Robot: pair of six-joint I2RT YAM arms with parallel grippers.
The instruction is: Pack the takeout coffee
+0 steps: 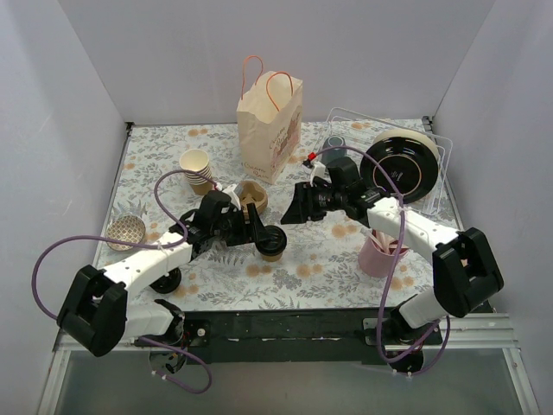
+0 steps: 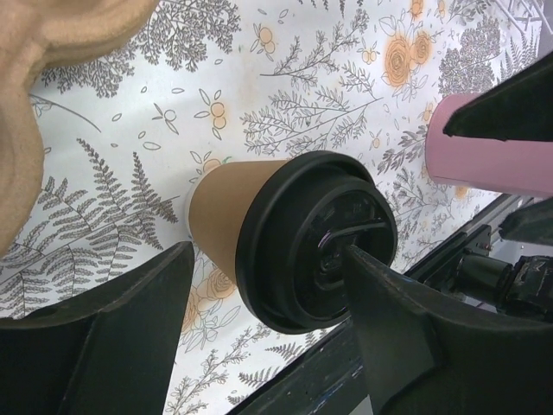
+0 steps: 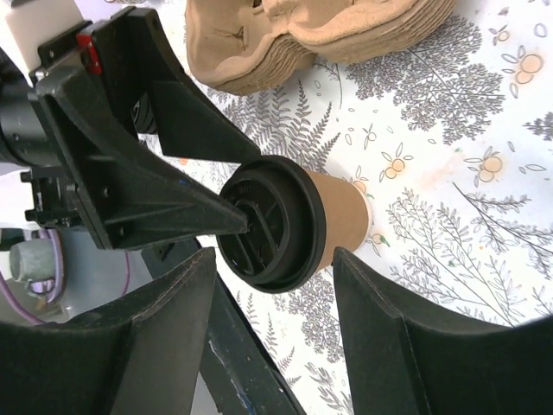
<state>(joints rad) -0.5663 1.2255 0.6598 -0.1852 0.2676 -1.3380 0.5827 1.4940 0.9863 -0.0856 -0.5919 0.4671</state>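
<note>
Kraft-brown paper cup with round black plastic lid [image 1: 272, 245]: upright on tabletop, front-centre, between both arms. Lid rim overhangs cup wall. Plain white walls [image 1: 173, 52] on three sides. Floral-print tabletop [image 1: 328, 259]: grey ferns, orange blossoms. Left gripper [image 1: 263, 233]: jaws open, straddling lid, one tip touching lid top. Right gripper [image 1: 292, 210]: jaws open, near cup, apart.

The paper bag [image 1: 270, 121] bears pinkish print, perhaps lettering, too small to read.
</note>
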